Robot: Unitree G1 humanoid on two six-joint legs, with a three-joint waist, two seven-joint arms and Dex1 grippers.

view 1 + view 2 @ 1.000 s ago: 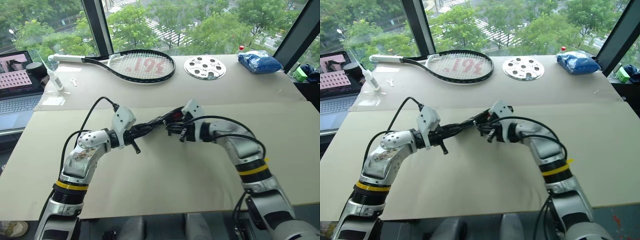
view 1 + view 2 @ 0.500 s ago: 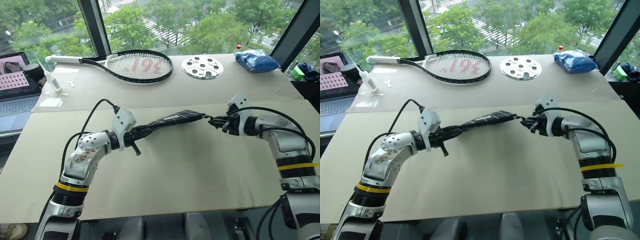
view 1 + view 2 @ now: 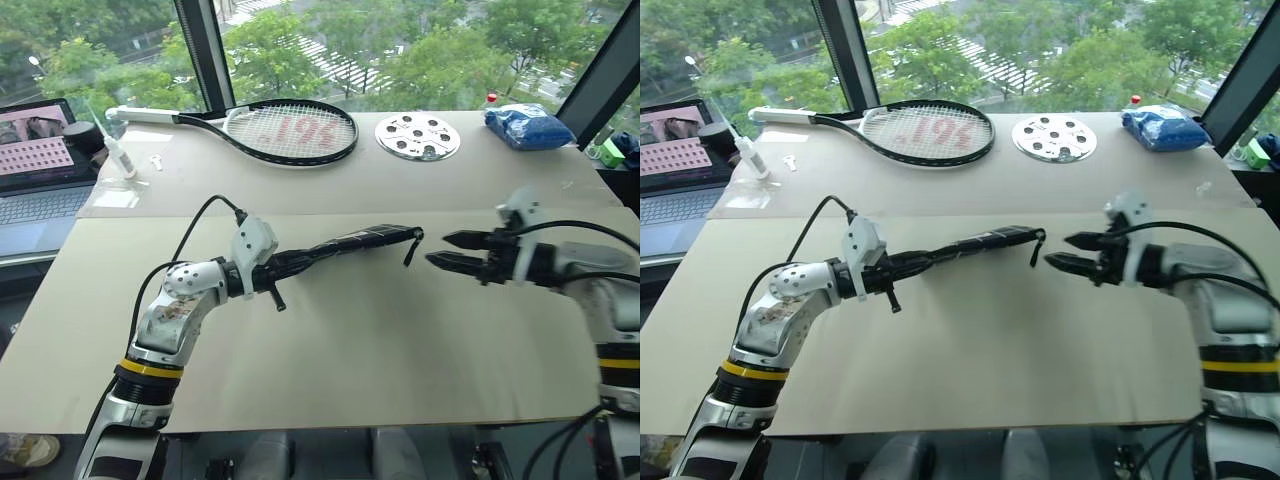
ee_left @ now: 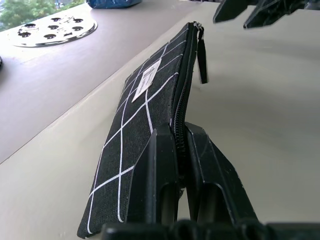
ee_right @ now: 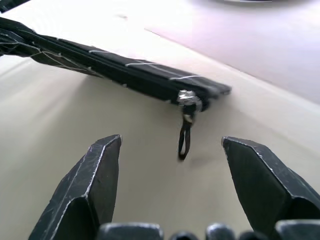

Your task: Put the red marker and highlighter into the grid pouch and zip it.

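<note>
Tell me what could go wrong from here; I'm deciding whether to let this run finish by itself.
1. The left gripper pinches the grid pouch only at one end, so it juts out above the table and may sag or slip.
2. The right gripper is open and off the strap pull; a last unzipped gap would be missed, though the zipper looks fully shut.

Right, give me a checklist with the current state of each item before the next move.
1. Left tool shut on the grid pouch: ok.
2. Pouch held off the table: ok.
3. Zipper run to the far end, strap pull hanging free: ok.
4. Right tool open, apart from the pull: ok.
5. Red marker and highlighter inside: cannot tell, pouch closed.
6. Tennis racket and round plate lie away from both arms: ok.
</note>
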